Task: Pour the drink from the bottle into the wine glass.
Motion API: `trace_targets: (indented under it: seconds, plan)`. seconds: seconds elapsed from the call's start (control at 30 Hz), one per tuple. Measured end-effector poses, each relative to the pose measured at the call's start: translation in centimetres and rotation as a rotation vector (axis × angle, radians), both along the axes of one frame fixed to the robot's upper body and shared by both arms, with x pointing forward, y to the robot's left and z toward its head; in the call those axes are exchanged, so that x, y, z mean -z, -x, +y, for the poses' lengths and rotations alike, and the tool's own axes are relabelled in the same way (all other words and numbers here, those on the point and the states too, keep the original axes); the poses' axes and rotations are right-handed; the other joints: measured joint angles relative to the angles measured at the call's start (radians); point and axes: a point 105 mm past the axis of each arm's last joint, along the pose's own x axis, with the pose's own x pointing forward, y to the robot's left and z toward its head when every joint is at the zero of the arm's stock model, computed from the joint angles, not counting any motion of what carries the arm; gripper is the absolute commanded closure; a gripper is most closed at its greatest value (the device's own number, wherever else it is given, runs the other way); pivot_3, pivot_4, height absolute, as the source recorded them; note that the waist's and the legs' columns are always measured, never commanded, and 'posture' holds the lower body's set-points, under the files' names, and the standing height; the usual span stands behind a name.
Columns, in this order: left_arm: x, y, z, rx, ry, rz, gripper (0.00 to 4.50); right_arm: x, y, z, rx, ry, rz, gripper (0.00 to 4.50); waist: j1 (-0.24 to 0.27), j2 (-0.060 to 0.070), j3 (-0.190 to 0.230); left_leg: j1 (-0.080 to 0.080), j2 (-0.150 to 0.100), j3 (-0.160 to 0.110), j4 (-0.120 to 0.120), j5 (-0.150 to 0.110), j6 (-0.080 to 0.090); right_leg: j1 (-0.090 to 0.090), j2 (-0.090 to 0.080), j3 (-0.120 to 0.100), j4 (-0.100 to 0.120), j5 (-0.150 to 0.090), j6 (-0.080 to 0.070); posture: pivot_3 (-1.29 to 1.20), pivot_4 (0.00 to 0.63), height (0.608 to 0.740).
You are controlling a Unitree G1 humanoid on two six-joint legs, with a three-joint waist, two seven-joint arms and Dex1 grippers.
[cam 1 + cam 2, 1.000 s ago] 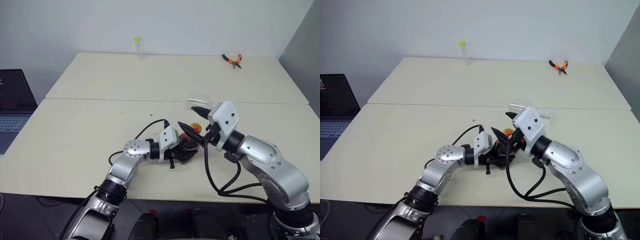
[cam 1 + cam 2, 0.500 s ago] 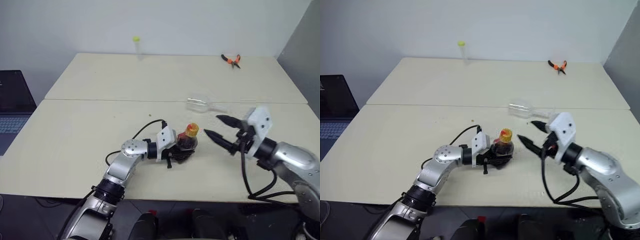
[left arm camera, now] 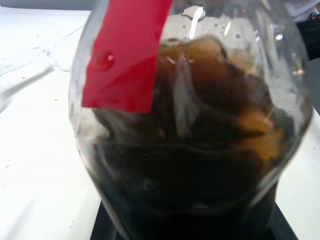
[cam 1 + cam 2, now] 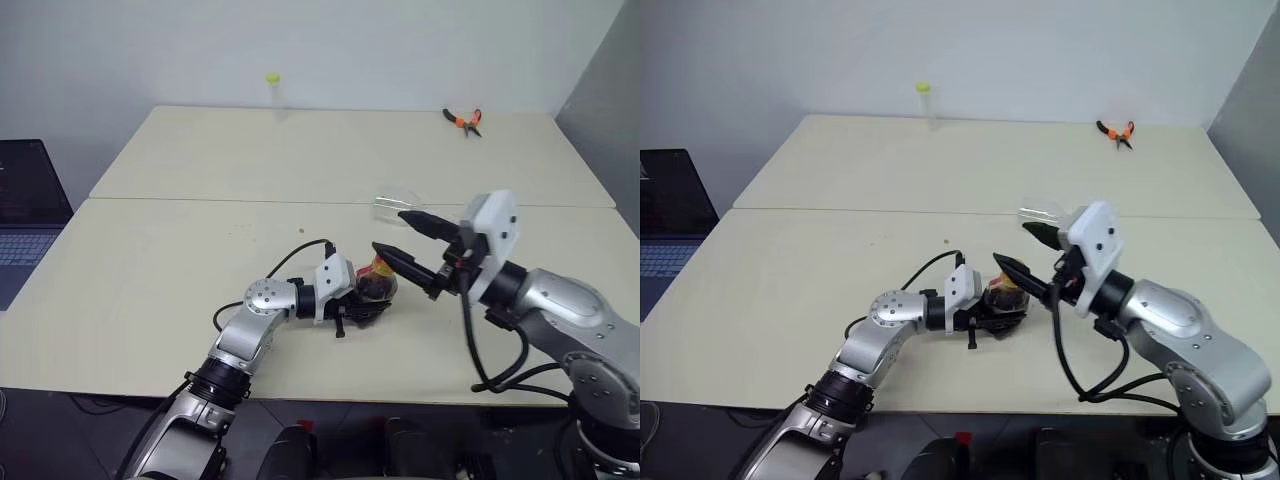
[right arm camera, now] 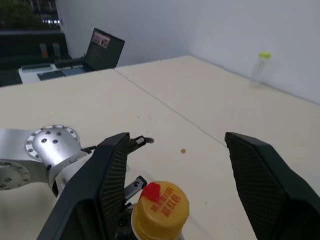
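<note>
Near the table's (image 4: 150, 300) front edge, the left gripper (image 4: 365, 300) clamped the bottle (image 4: 375, 285) of dark drink (image 3: 190, 190) upright. The right gripper (image 4: 405, 240) hovered with fingers part open above and beside its yellow cap (image 5: 160, 202), not touching. The wine glass (image 4: 395, 203) lay toppled just behind.

Your bottle (image 4: 377, 283) stands upright near the table's front edge, squat and clear, yellow-orange cap (image 5: 163, 202) on, dark brown drink (image 3: 190, 190) filling most of its body, while the wine glass (image 4: 396, 203) lies tipped on its side at its 1 o'clock, apart.
</note>
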Motion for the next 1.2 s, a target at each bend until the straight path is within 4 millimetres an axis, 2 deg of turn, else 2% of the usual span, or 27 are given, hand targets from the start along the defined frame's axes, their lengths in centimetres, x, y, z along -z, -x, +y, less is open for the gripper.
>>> trace_targets:
  seconds: [0.1, 0.23, 0.63, 0.97, 1.2]
  plan:
    - [0.0, 0.0, -0.1, 0.002, 0.005, 0.001, 3.48, 1.0, -0.4, 0.3, 0.027, 0.055, -0.007, 1.26, 0.0, 0.0, 0.0, 0.0, -0.001, 0.0, 0.0, 0.0, 0.0, 0.0, 0.0, 0.0, 0.0, 0.0, 0.0, 0.0, 0.15, 0.74]
    - [0.1, 0.0, -0.2, -0.002, 0.006, 0.006, 3.48, 1.4, -0.9, -0.4, 0.068, 0.085, -0.016, 1.26, 0.0, 0.0, 0.0, 0.0, -0.001, -0.001, 0.0, 0.0, 0.0, 0.0, 0.0, 0.0, 0.0, 0.0, 0.0, 0.0, 0.15, 0.74]
    - [0.1, -0.1, -0.2, -0.009, 0.008, 0.008, 3.49, 2.4, 0.5, -2.6, 0.05, 0.052, 0.063, 1.26, 0.0, 0.0, 0.0, 0.0, 0.0, -0.001, 0.0, 0.0, 0.0, 0.0, 0.0, 0.0, 0.0, 0.0, 0.0, 0.0, 0.15, 0.74]
    - [0.1, -0.1, -0.2, -0.008, 0.008, 0.008, 3.49, 2.4, 1.0, -2.2, 0.011, 0.01, 0.104, 1.26, 0.0, 0.0, 0.0, 0.0, 0.0, -0.001, 0.0, 0.0, 0.0, 0.0, 0.0, 0.0, 0.0, 0.0, 0.0, 0.0, 0.15, 0.74]
    - [0.1, -0.1, -0.2, -0.007, 0.008, 0.007, 3.49, 1.7, 1.1, -1.1, -0.03, -0.065, 0.127, 1.26, 0.0, 0.0, 0.0, 0.0, 0.0, -0.001, 0.0, 0.0, 0.0, 0.0, 0.0, 0.0, 0.0, 0.0, 0.0, 0.0, 0.15, 0.74]
